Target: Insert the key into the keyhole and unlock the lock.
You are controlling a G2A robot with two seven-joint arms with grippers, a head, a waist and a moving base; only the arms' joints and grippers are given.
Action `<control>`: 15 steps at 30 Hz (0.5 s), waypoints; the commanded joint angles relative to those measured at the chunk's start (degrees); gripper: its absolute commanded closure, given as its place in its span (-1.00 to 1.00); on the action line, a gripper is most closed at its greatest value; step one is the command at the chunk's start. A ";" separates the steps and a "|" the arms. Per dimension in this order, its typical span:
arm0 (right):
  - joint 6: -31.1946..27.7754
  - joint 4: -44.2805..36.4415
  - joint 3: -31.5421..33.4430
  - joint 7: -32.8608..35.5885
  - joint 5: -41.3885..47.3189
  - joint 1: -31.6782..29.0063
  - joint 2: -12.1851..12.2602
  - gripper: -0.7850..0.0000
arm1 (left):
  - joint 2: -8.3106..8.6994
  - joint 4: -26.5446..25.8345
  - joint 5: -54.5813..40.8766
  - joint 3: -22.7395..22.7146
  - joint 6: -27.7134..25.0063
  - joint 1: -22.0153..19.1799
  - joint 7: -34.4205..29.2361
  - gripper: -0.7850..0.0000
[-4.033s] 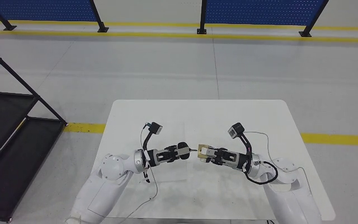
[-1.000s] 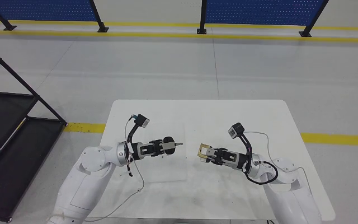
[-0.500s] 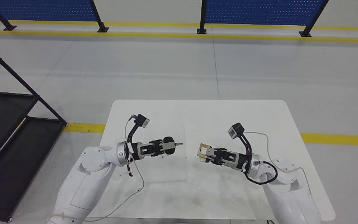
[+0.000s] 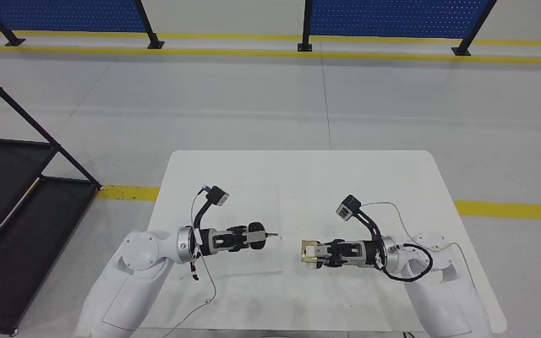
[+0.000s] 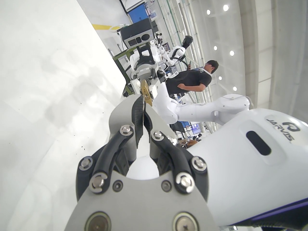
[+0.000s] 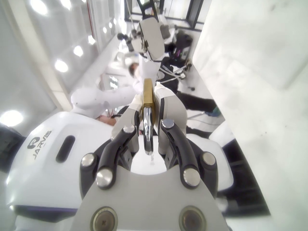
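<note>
The white table (image 4: pixel 355 182) stands on a pale grey floor (image 4: pixel 254 110) crossed by yellow lines (image 4: pixel 237 53), with blue panels (image 4: pixel 389 15) on black posts along the far side and a black rack (image 4: pixel 34 220) off to the robot's left. Seen from the wrists, the tabletop carries a few small dark specks (image 5: pixel 82 148). Both arms are held low over the near half of the table, their grippers facing each other. The left gripper (image 4: pixel 261 236) is closed tight on the key (image 4: pixel 270 234), whose tip sticks out toward the lock (image 4: pixel 306 250). The right gripper (image 4: pixel 315 252) is clamped on the brass lock body, 1 finger on each flat face, and the silver shackle (image 6: pixel 148 133) lies back between its fingers. Key and lock are near but apart, with bare table showing in the gap; the lock sits slightly nearer the robot than the key tip.
</note>
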 commanded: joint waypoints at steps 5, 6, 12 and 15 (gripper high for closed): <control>-0.59 0.57 -2.00 -0.21 -0.64 1.31 0.19 1.00 | 0.26 -0.55 -2.55 0.46 0.43 0.80 -1.68 1.00; -0.74 0.65 -2.37 -0.40 -0.70 1.49 0.20 1.00 | 0.30 -0.61 -2.92 0.59 0.50 0.78 -2.02 1.00; -1.47 0.93 -4.40 -1.32 -1.00 2.30 0.32 1.00 | 0.50 -0.65 -3.39 1.40 0.71 0.59 -2.86 1.00; -2.11 0.94 -4.68 -2.42 -0.67 2.51 0.41 1.00 | 0.61 -0.44 -3.24 1.77 1.16 0.47 -3.21 1.00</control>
